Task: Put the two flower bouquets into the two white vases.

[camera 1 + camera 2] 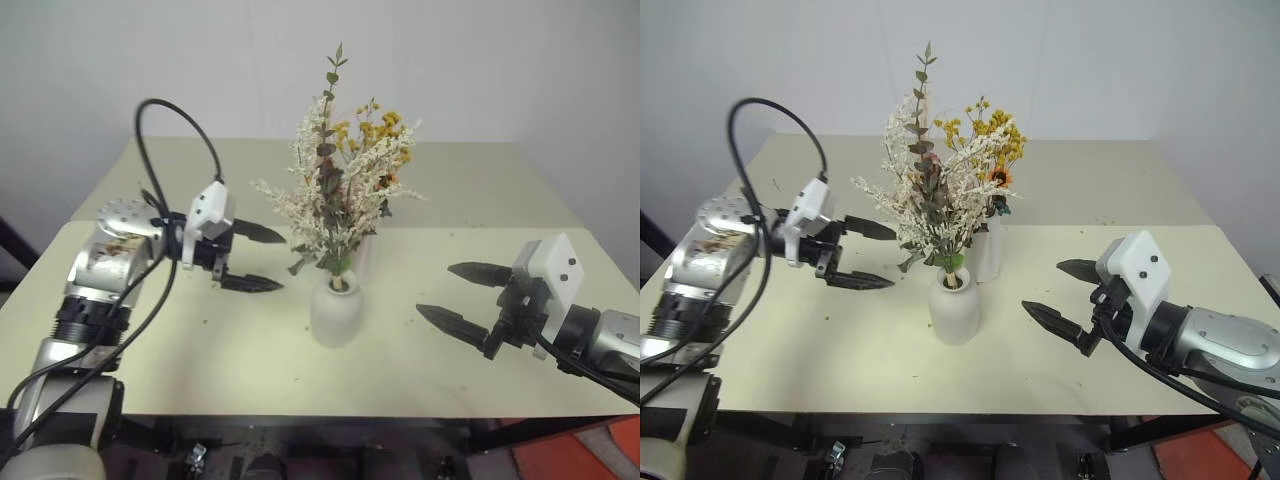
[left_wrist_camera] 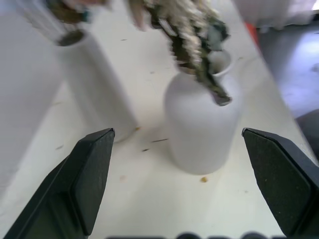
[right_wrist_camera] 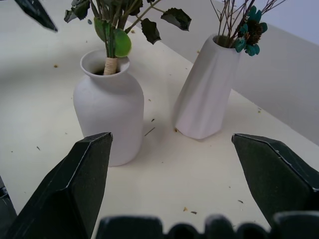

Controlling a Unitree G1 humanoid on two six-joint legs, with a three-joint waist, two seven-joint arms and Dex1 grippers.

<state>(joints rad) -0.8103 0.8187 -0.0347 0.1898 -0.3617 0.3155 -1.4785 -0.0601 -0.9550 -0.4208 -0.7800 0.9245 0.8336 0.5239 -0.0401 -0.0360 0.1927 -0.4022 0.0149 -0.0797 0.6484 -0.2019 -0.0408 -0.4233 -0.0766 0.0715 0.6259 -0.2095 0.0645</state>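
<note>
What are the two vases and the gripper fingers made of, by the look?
Short vase and tall vase: probably matte ceramic, chalky white with no glare. Right gripper fingers: likely hard black plastic, with flat faces, sharp edges and a dull sheen.

Up top, the two head cameras look forward and down over the table from a little way back, both catching the short vase sitting between the left hand and the right hand. The left wrist camera peers along its own fingers, close in on that short vase with the tall vase just beyond. The right wrist camera does likewise from the opposite side, sharing both vases.
</note>
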